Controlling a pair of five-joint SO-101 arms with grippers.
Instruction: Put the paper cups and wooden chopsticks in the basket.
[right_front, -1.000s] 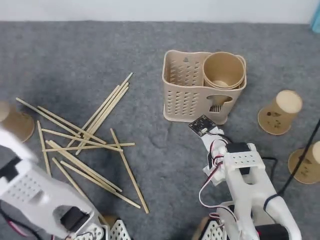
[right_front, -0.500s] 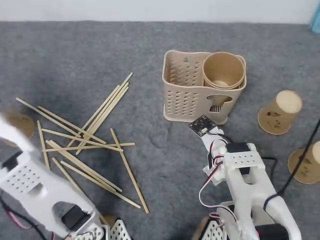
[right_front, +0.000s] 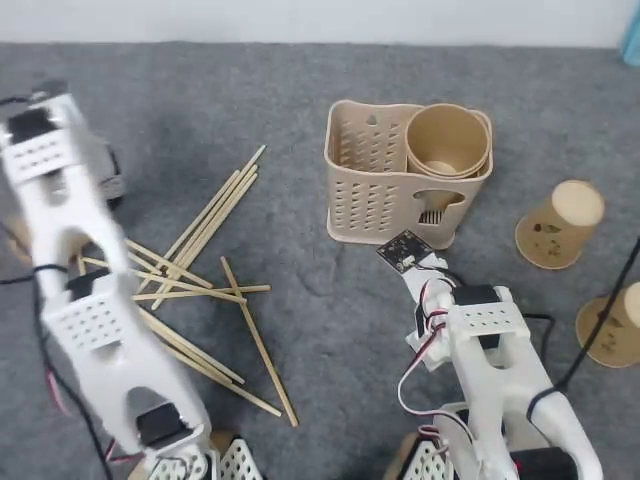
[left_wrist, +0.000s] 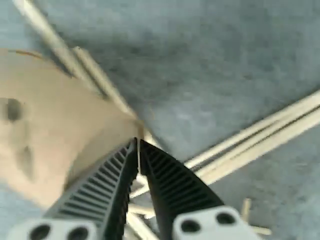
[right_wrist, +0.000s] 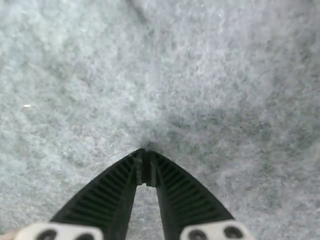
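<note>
Where the left arm (right_front: 90, 320) lies across the grey carpet (right_front: 300, 90), it hides the left ends of the scattered wooden chopsticks (right_front: 205, 225). Its blurred wrist view shows the left gripper (left_wrist: 138, 146), claw pressed together, with a tan paper cup (left_wrist: 45, 125) just beside one finger; contact is unclear. The perforated basket (right_front: 365, 185) holds a nested paper cup (right_front: 447, 140) in its right compartment. The right gripper (right_wrist: 143, 167) hangs over bare carpet, claw pressed together. Rightward stand an upturned cup (right_front: 560, 225) and an edge cup (right_front: 612, 325), partly cut off
</note>
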